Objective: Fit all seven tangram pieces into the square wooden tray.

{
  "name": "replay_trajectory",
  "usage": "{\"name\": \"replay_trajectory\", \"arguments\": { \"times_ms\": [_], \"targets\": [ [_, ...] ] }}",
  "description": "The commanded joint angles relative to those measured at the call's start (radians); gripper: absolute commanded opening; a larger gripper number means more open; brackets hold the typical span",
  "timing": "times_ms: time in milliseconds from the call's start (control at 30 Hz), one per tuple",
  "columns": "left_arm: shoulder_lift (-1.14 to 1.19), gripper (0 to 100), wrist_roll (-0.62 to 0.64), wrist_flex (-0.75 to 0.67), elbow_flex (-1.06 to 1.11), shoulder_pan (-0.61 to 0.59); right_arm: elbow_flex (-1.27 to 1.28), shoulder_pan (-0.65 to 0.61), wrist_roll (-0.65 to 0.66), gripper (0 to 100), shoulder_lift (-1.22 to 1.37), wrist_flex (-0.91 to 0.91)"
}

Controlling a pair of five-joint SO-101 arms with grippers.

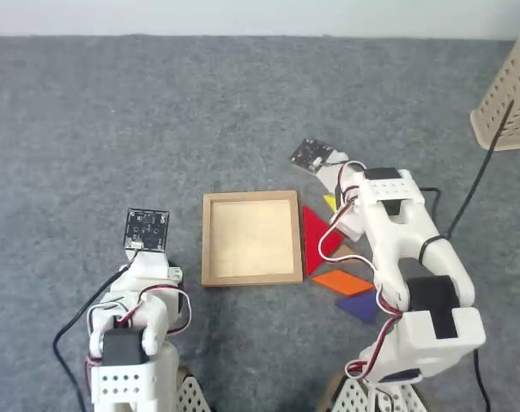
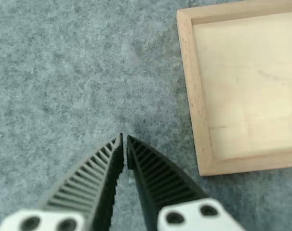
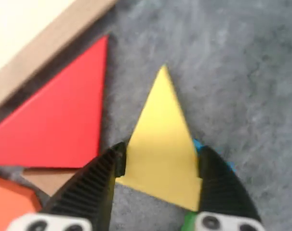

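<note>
Right gripper [image 3: 160, 151] first, since it's practically in the lens: jaws apart, one on each side of the wide end of the yellow triangle [image 3: 160, 125]. They're closed on its two edges, so I'm calling it gripped. That triangle is held above the counter [image 3: 242, 57] off one side of the tray [image 3: 49, 38], just past the red triangle [image 3: 64, 125], which sits right beside the tray rim. A blue piece [image 3: 226, 166] peeks out at the yellow one's edge away from the tray, seemingly under it.

Handling guess: these look like thin, stiff, flat tiles with a glossy face, so they're light but slippery, with hardly any edge height to bite on. I'd keep pinching across the two slanted edges near the broad end, right where the jaws are lined up. Near the tip the tapering sides would probably squirt it out.

Tray is plain wood inside, nothing fitted. The orange piece [image 1: 341, 281] and purple piece [image 1: 361, 306] lie on the same side of the tray as the red one.

Left gripper [image 2: 125, 140] is on the opposite side of the tray, jaws together on nothing, hovering over the counter near a tray corner.
</note>
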Motion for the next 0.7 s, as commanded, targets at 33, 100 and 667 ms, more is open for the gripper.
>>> {"name": "replay_trajectory", "arguments": {
  "times_ms": [33,100,667],
  "targets": [
    [-0.006,1,0.009,0.006,-0.005,-0.002,-0.028,0.024,-0.146,12.4,-0.016,0.004],
    [-0.006,1,0.009,0.006,-0.005,-0.002,-0.029,0.042,-0.195,12.4,-0.016,0.004],
    [-0.006,1,0.009,0.006,-0.005,-0.002,-0.135,0.087,-0.405,12.8,-0.225,0.239]
  ]
}}
